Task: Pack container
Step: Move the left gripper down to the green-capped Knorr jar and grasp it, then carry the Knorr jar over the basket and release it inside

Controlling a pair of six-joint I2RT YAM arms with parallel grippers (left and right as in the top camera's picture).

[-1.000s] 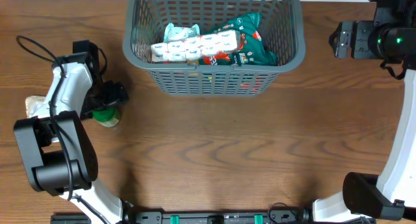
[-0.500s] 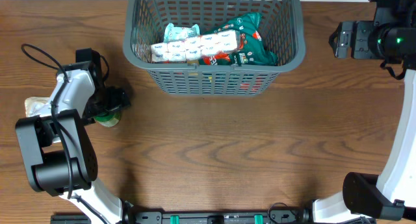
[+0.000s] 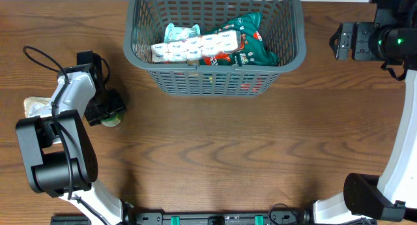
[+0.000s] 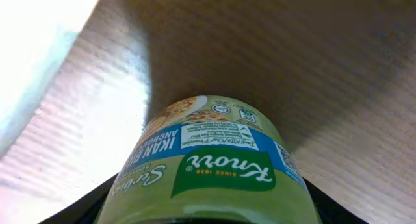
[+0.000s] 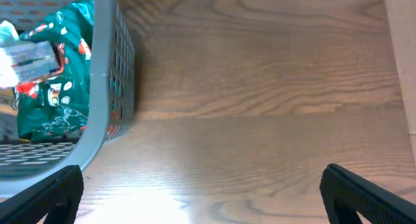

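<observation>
The container [image 3: 215, 78] is a dark grey lattice basket at the top centre of the overhead view; its wall also shows in the right wrist view [image 5: 104, 87]. It holds a white multipack [image 3: 195, 47], a green snack bag [image 3: 251, 45] and a pale teal packet [image 3: 179, 32]. My left gripper [image 3: 104, 109] is at the table's left, its fingers closed against both sides of a green Knorr jar [image 4: 208, 165], which stands on the table [image 3: 112, 120]. My right gripper [image 5: 208, 198] is open and empty, held high to the right of the basket.
A pale wrapped packet [image 3: 36, 106] lies at the far left, beside the left arm. The wooden table [image 3: 247, 153] spreads below the basket. A light strip shows along the right edge of the right wrist view [image 5: 403, 55].
My left gripper has shifted a little down and right over the green jar and closed in around it. The right arm and the basket contents have not moved.
</observation>
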